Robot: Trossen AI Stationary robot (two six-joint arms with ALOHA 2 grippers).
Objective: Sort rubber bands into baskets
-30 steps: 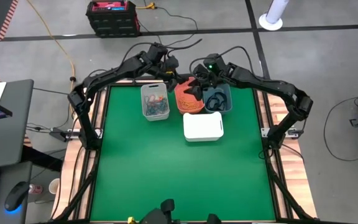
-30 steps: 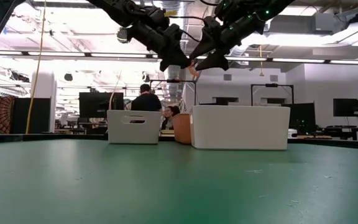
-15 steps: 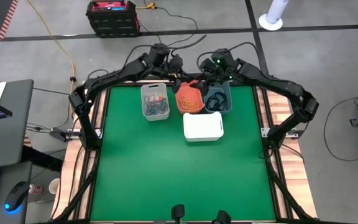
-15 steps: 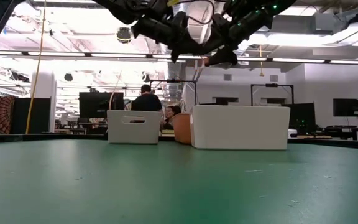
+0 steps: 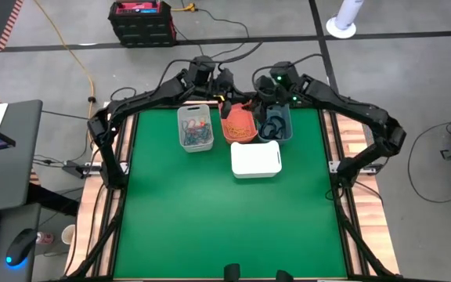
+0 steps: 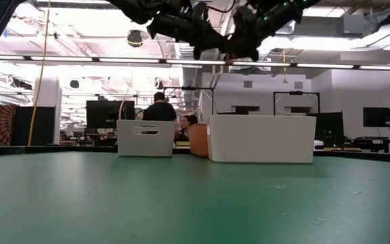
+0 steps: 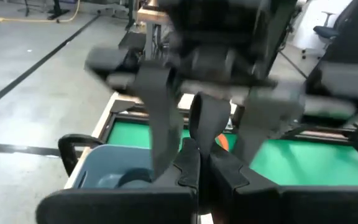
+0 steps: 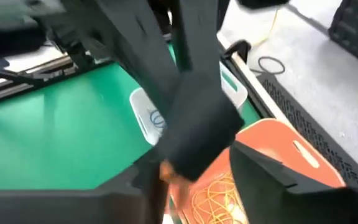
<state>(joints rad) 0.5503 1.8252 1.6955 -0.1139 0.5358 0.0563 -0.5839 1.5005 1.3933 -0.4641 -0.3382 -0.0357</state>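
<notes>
Nearest me sits the white basket [image 5: 255, 159], well in front of both claws. Behind it, in a row, I see the light grey basket [image 5: 195, 128], the coral-orange basket [image 5: 239, 125] and the dark slate-blue basket [image 5: 274, 125], each with rubber bands [image 8: 211, 190] inside; yellow-orange loops lie in the coral one. My left gripper [image 5: 231, 100] hangs clenched above the coral basket's far rim. The right gripper [image 5: 261, 95] hangs beside it, over the far edges of the coral and slate-blue baskets; I cannot tell whether its fingers are parted or gripping anything.
</notes>
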